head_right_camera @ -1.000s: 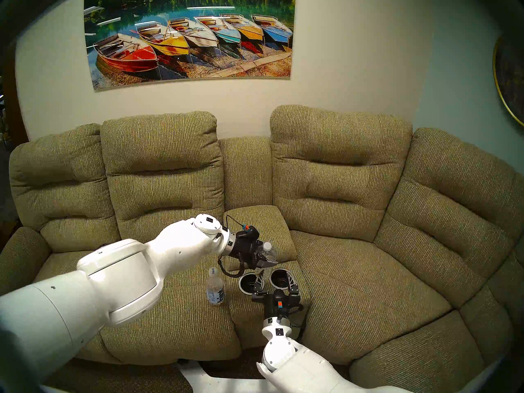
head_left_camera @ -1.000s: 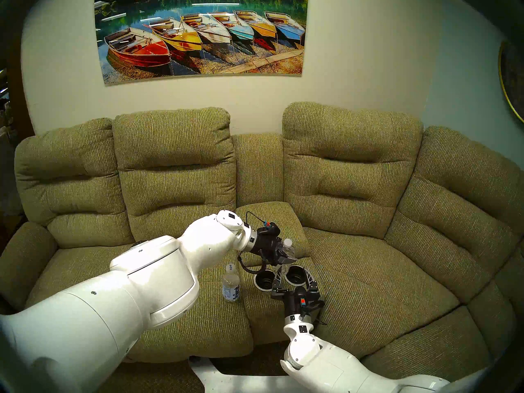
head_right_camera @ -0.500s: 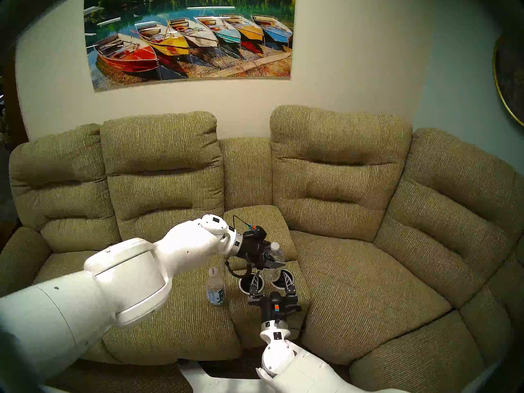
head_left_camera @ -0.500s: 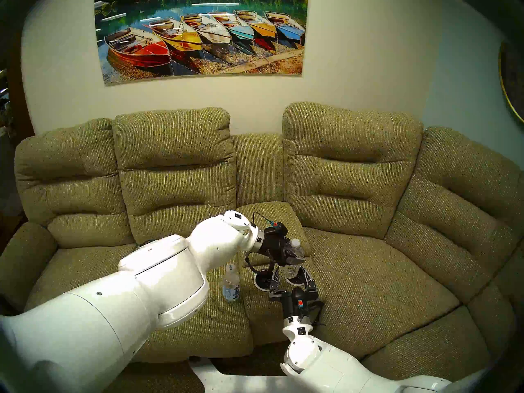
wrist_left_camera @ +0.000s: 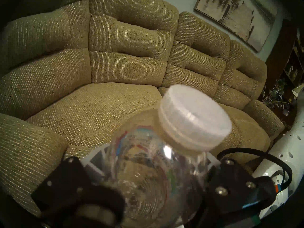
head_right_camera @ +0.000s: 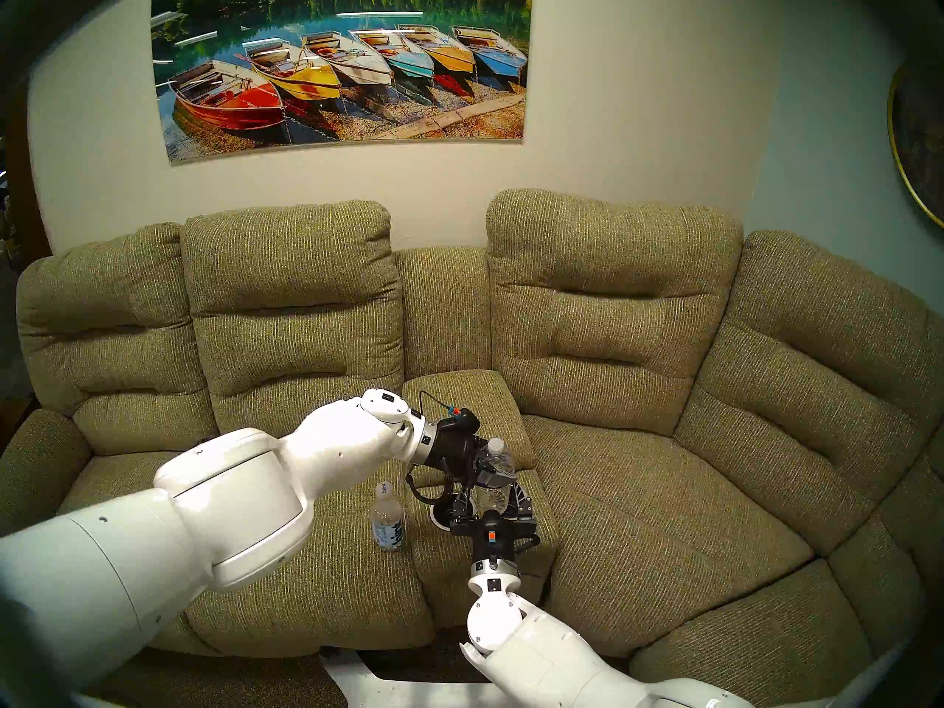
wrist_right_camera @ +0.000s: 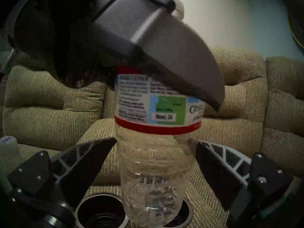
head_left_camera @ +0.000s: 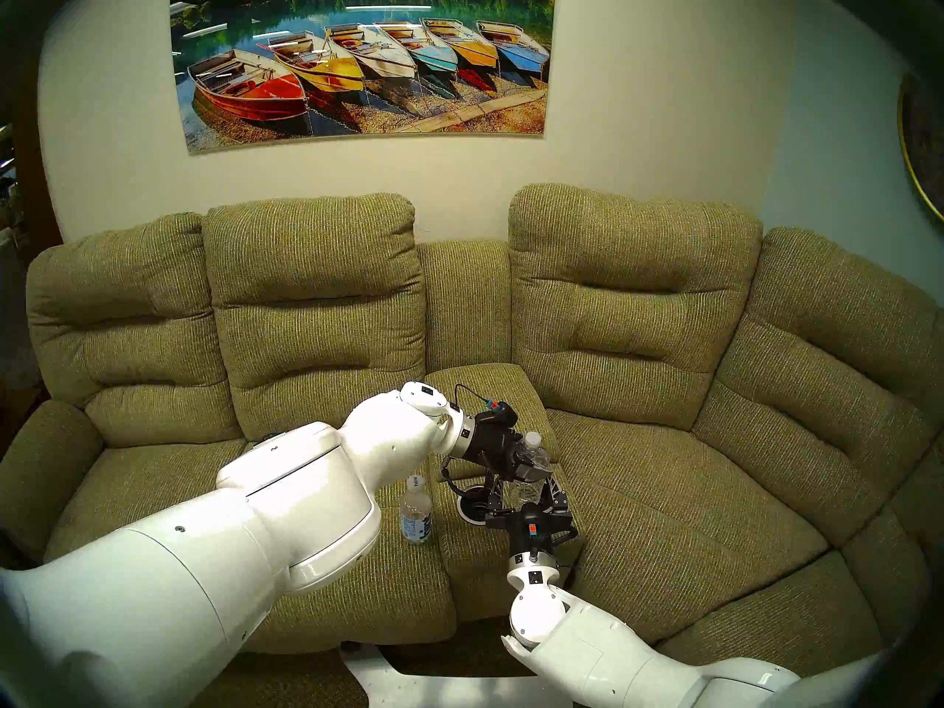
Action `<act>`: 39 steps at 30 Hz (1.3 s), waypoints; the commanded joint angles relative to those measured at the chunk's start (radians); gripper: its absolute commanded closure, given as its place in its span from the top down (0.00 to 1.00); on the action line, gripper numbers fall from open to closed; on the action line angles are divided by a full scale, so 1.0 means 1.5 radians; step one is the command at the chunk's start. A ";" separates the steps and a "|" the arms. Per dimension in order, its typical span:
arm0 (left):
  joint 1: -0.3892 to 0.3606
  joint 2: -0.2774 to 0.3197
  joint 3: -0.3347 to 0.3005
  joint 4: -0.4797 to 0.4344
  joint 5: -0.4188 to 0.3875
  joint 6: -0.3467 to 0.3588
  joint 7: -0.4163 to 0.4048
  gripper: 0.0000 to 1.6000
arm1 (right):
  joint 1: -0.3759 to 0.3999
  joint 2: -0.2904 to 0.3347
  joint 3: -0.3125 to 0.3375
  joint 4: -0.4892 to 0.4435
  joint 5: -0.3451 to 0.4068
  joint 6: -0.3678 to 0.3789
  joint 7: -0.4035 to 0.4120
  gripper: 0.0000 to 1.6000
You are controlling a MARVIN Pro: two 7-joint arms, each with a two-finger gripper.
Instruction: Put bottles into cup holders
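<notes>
Over the sofa's (head_left_camera: pixel 664 487) middle console, the left gripper (head_left_camera: pixel 531 464) clamps a clear bottle (wrist_right_camera: pixel 158 150) upright above the right cup holder (wrist_right_camera: pixel 187 212), between the right gripper's (wrist_right_camera: pixel 156 145) wide-spread, empty fingers (wrist_right_camera: pixel 85 161), while another bottle (head_left_camera: pixel 416 513) stands beside the left cup holder (head_left_camera: pixel 472 510).

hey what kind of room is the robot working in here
Most likely a home living room. A big olive-green reclining sofa with cup holders built into its centre console fills the view, a large print of rowing boats hangs on the wall behind it, and a round gold-rimmed wall piece shows at the right edge.
</notes>
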 commanded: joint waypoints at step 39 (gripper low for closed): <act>0.042 0.123 -0.114 -0.043 -0.079 -0.095 -0.174 1.00 | 0.160 -0.141 0.038 0.270 0.002 -0.044 -0.016 0.15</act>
